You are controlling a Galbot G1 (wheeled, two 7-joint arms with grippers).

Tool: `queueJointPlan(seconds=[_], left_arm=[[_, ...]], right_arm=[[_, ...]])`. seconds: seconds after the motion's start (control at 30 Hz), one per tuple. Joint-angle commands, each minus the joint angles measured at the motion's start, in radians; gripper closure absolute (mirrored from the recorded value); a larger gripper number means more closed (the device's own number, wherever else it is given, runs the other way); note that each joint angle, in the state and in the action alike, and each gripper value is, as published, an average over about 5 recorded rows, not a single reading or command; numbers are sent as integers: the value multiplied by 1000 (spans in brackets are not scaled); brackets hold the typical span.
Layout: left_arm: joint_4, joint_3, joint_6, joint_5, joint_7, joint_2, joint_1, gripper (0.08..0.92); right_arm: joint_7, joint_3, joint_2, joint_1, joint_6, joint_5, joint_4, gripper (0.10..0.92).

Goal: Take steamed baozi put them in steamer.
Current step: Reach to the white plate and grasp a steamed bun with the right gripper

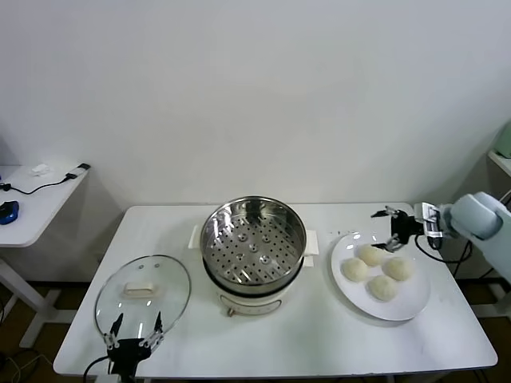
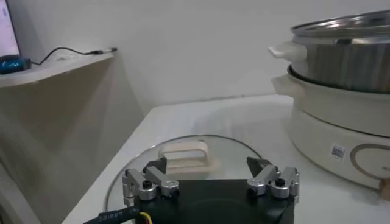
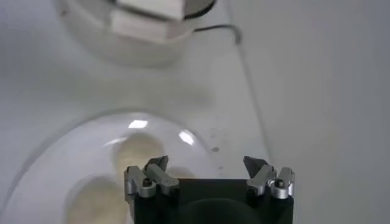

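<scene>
The steamer (image 1: 253, 249) stands open and empty, so nothing is done yet. Right of it, all four steamed baozi (image 1: 377, 271) sit on the plate (image 1: 413, 302). The right gripper (image 1: 391, 226) hovers open above the plate's far edge; the left gripper (image 1: 134, 333), also open, idles by the glass lid (image 1: 142, 292).

Pale grey-white rounded shell on the right arm, black right gripper (image 1: 386, 229) with silvery metal fingers, black left gripper (image 1: 135, 336) alike, screw heads in its silver fingers (image 2: 145, 185), red and yellow wires beside a black cable behind them
</scene>
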Motion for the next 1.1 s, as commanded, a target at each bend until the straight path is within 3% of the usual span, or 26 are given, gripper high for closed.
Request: queueJointPlan(seconds=[0.03,0.4,1.1], left_arm=[[5,-1,-5,5,0,-20,-2,177],[19,-10,-15,15,-1,-40,-5,177],[19,1,-30,46,-2,-60,3,177]], right_arm=[[-207,-404,136,298,26,-41,-233,203],[-88,-283,320,149,17,-70,-440,203],[-28,-137,423,37,6,-158,-575,203]])
